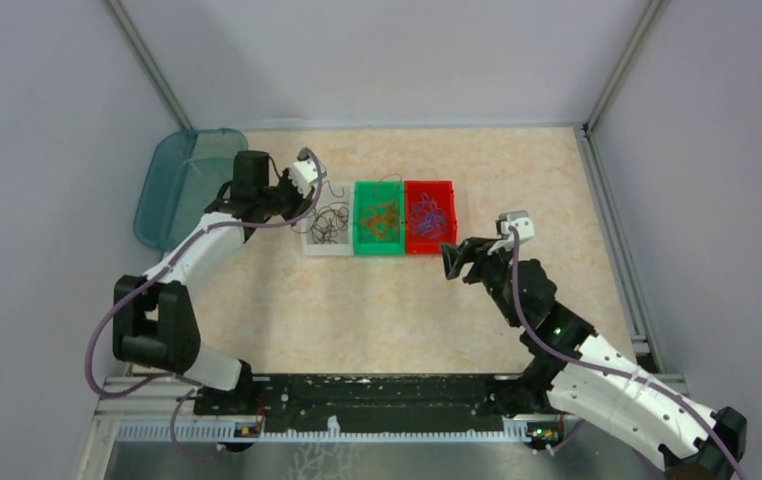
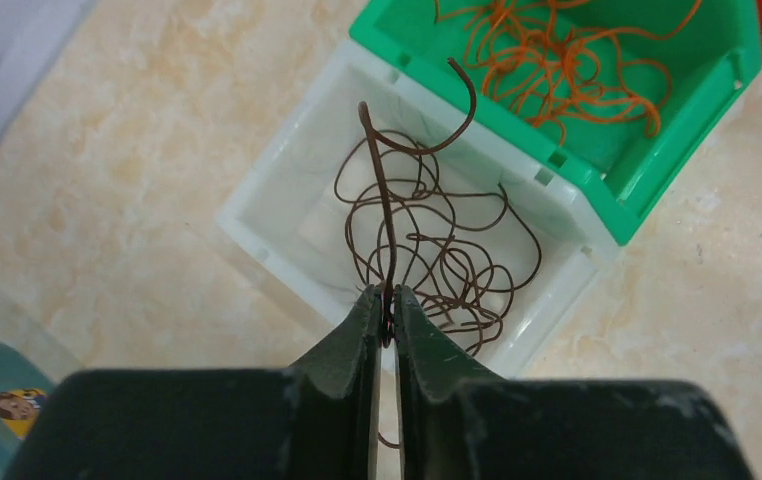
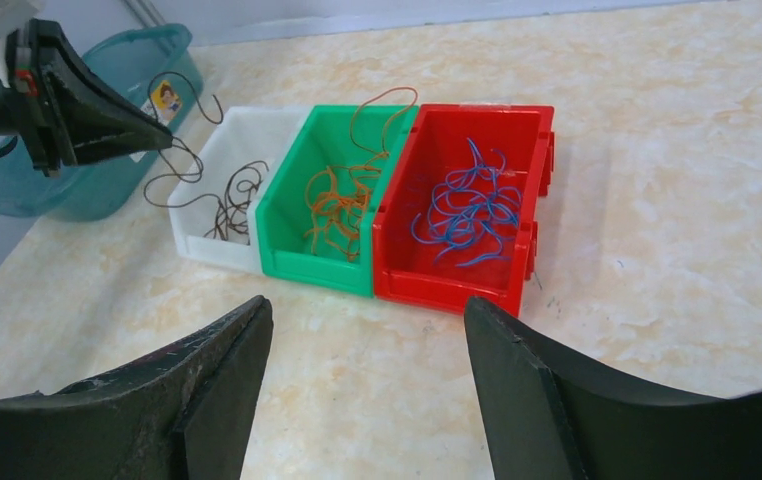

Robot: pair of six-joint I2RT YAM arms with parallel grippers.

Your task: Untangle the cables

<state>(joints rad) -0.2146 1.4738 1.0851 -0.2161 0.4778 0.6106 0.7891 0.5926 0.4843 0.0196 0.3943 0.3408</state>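
Note:
My left gripper is shut on a dark brown cable and holds it above the white bin, where more brown cables lie curled. It also shows in the top view and the right wrist view. Orange cables lie in the green bin. Blue cables lie in the red bin. My right gripper is open and empty, high over the table in front of the red bin; in the top view it is right of the bins.
A teal translucent container stands at the back left, behind the left arm. The three bins stand side by side mid-table. Grey walls close in both sides, with a metal rail along the right edge.

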